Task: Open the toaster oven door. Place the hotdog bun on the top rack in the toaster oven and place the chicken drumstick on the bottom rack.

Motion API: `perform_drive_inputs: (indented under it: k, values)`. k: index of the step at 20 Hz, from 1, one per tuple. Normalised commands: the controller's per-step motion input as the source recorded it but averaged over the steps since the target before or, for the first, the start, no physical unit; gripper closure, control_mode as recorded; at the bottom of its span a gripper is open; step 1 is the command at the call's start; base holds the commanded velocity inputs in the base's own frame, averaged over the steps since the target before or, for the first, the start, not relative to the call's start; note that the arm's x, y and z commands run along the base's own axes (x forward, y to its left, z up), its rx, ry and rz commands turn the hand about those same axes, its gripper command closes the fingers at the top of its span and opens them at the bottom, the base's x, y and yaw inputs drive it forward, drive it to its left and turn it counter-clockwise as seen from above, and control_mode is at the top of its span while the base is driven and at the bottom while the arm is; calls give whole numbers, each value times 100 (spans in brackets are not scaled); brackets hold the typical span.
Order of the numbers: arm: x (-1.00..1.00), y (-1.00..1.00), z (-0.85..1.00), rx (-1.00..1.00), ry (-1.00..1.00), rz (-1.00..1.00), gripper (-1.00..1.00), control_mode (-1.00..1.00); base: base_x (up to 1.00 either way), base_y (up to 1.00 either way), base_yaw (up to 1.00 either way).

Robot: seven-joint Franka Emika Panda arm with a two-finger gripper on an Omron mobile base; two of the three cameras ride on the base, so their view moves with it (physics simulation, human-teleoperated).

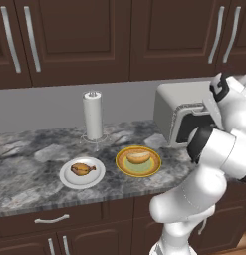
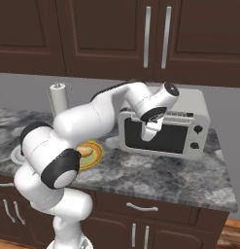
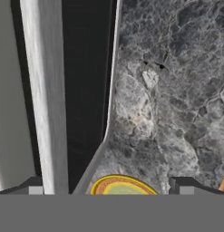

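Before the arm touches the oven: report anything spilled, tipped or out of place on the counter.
Nothing stands out. The tan hotdog bun lies on its yellow plate, the brown chicken drumstick on its white plate, the paper towel roll upright, the silver toaster oven's dark glass door slightly ajar.

The toaster oven (image 2: 165, 124) stands on the tabletop (image 2: 155, 177) against the back wall, a boxy silver-grey unit with a rounded top and two dark knobs down its right front. Its toaster oven door (image 2: 153, 135), a dark glass window in a light grey frame, is slightly open at the top. At about 9 o'clock from the oven, the tan hotdog bun (image 1: 138, 157) lies on a yellow plate (image 1: 138, 162). Further toward 9 o'clock, the golden-brown chicken drumstick (image 1: 82, 170) lies on a white plate (image 1: 82, 173), thin end pointing toward the bun.
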Motion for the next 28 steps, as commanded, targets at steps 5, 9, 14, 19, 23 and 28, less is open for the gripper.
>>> perform_drive_inputs:
  k: [5,9,14,19,23,28]
  values:
    - [-34,-1,-11,9,-1,0,-100,-100,0,0,0]
    - [-28,-3,-1,4,-2,0,-100,-100,0,0,0]
    - [-40,-1,0,2,-7,0,-100,-100,0,0,0]
    - [-40,-1,0,0,-5,0,-100,-100,0,0,0]
    - [-37,0,-1,0,-1,0,-100,-100,0,0,0]
    - [-31,0,-5,0,0,0,-100,-100,0,0,0]
